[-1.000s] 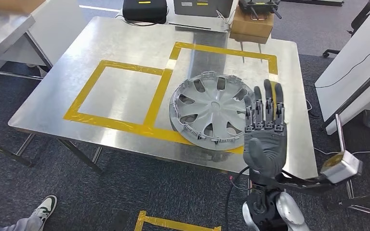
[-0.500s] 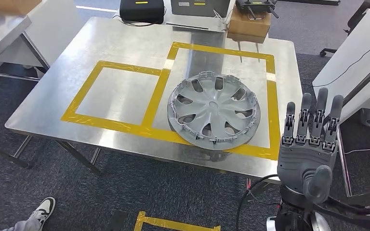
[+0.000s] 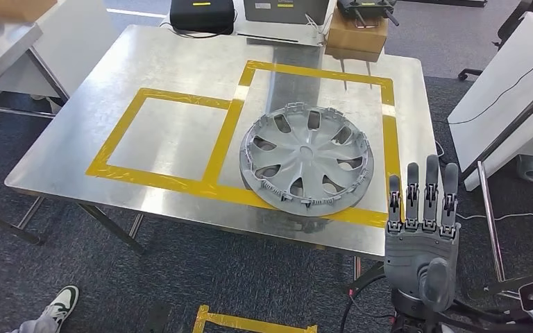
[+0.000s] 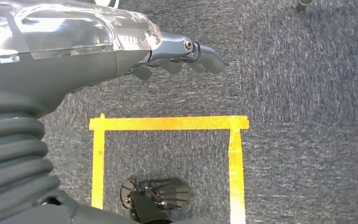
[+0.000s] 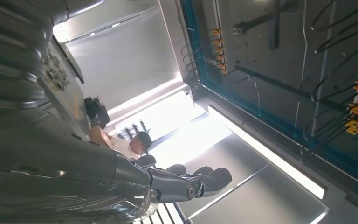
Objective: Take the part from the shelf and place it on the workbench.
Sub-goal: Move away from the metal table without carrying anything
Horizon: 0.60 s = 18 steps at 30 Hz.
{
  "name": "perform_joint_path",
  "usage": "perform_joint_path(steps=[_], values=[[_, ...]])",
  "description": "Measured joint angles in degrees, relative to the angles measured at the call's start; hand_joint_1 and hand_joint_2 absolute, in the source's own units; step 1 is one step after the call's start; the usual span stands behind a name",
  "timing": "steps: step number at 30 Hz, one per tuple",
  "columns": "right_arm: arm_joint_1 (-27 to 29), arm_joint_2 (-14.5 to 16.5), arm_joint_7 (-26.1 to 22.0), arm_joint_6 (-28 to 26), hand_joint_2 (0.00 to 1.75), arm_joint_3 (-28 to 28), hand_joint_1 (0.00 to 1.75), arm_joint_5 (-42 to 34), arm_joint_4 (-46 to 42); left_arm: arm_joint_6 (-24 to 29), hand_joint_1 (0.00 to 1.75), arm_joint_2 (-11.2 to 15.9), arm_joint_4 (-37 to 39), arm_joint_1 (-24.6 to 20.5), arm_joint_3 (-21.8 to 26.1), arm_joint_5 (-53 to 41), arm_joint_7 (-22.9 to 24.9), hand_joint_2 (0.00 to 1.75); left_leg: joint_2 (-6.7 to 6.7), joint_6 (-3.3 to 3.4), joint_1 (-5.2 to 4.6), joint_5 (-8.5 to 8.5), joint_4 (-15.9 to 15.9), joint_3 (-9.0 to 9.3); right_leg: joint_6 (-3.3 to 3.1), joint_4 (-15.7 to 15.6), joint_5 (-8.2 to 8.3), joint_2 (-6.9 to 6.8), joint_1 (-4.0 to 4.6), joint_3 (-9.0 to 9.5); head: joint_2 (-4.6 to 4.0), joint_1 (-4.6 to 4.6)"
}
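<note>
Wheel cover (image 3: 307,160), grey with spoke-shaped cut-outs and small clips along its rim, lies flat on the steel workbench (image 3: 180,62). It sits inside the larger of two rectangles marked in yellow tape (image 3: 317,71), with its near edge overlapping the tape line that runs along the bench's front. Nothing holds it.

Right hand (image 3: 421,239) is raised just beyond the bench's front right corner, palm side toward the camera, fingers (image 3: 431,182) straight, pointing up and slightly apart, thumb hanging low; it is empty. The wheel cover lies ahead of this hand and toward the robot's left, near but clearly apart from the fingertips. In the right wrist view the same hand (image 5: 186,182) shows fingers extended with nothing between them, against a ceiling with strip lights.

Left hand (image 4: 177,58) appears in its wrist view hanging over dark carpet, fingers loosely curled at the tips with nothing in them; whether it counts as open or closed I cannot tell. Below it a square of yellow floor tape (image 4: 168,123) is stuck to the carpet.

Beyond the wheel cover, at the bench's far edge, stand a black case (image 3: 201,14) and a cardboard box (image 3: 355,31). A person's sneaker (image 3: 59,305) shows on the carpet off to the robot's left.
</note>
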Motion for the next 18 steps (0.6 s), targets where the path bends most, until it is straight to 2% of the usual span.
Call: perform_joint_path(steps=[7,11,14,16,18], values=[[0.6,0.0,0.3,0.0,1.75,1.1,0.0,1.5,1.2,0.8,0.0,0.3,0.0,-0.1,1.8,2.7,-0.7,0.0,0.06,0.26,-0.32,-0.18,0.1,0.0,0.26,-0.1,0.01,0.03,-0.26,0.01,0.0,0.0],[0.5,-0.2,0.3,-0.1,1.75,1.6,0.0,1.6,1.9,1.8,0.0,0.6,0.0,-0.3,2.5,2.3,0.0,0.0,0.06,0.61,-0.55,-0.39,0.3,-0.04,0.69,-0.1,-0.08,0.05,-0.5,0.05,0.0,0.0],[0.3,-0.3,0.2,-0.2,1.75,1.7,0.0,1.6,2.3,2.5,0.0,0.8,0.0,-0.5,2.8,1.7,0.7,0.0,0.09,1.18,-0.63,-0.27,0.2,0.07,1.23,0.0,-0.12,0.12,-0.69,0.16,0.0,-0.03],[0.3,-0.3,0.2,-0.2,1.75,1.7,0.0,1.4,2.3,2.8,0.0,0.9,0.0,-0.5,2.8,1.4,0.9,0.0,0.2,1.61,-0.37,0.13,-0.3,0.33,1.67,1.4,-1.48,0.13,-0.73,-0.32,-0.01,0.05],[0.4,-0.3,0.1,-0.1,1.75,1.7,0.0,0.9,2.4,2.9,0.0,1.0,0.0,-0.5,2.8,1.1,1.2,0.0,0.33,1.83,-0.26,0.27,-0.5,0.5,2.06,7.2,-5.12,0.09,-0.84,-2.6,0.0,0.21]])
